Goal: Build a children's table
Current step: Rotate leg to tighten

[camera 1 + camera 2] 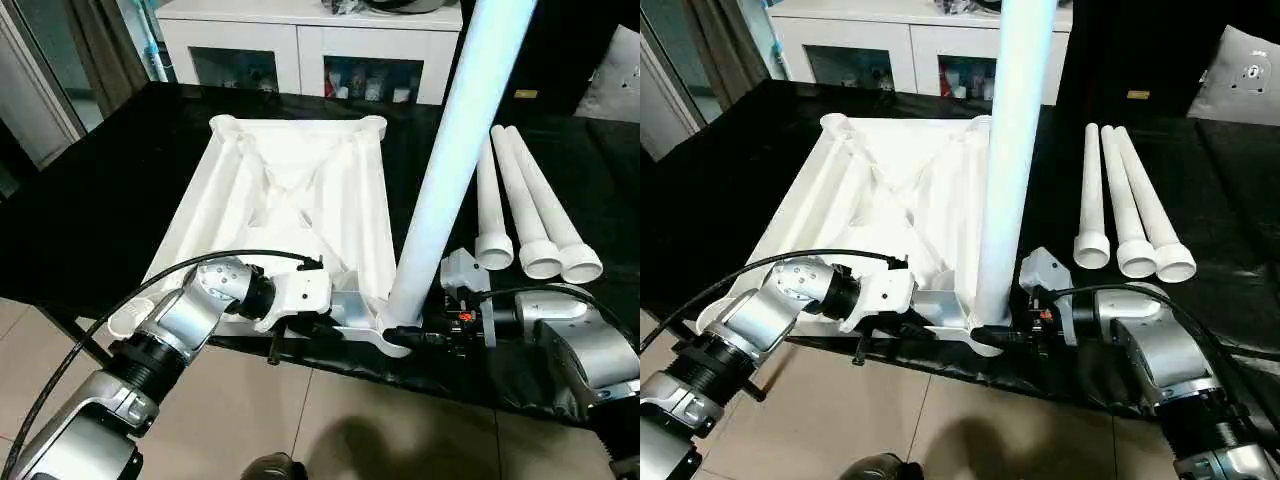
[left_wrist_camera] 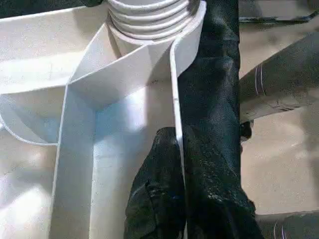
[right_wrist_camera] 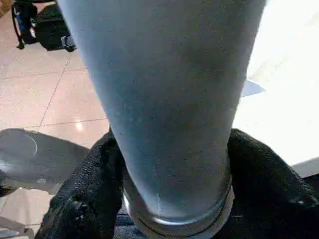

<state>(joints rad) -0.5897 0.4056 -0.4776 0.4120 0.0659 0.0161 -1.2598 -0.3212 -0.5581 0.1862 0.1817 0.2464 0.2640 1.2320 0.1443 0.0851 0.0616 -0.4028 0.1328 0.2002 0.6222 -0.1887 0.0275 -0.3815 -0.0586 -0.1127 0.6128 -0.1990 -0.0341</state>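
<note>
The white tabletop lay upside down on the black table, ribs up, near edge right at the table's near edge. One leg stood upright in the near right corner socket, and the right pincer was clamped around its base. The left pincer was pinched shut on the tabletop's near rim wall, just left of that socket. Three spare legs lay side by side to the right.
</note>
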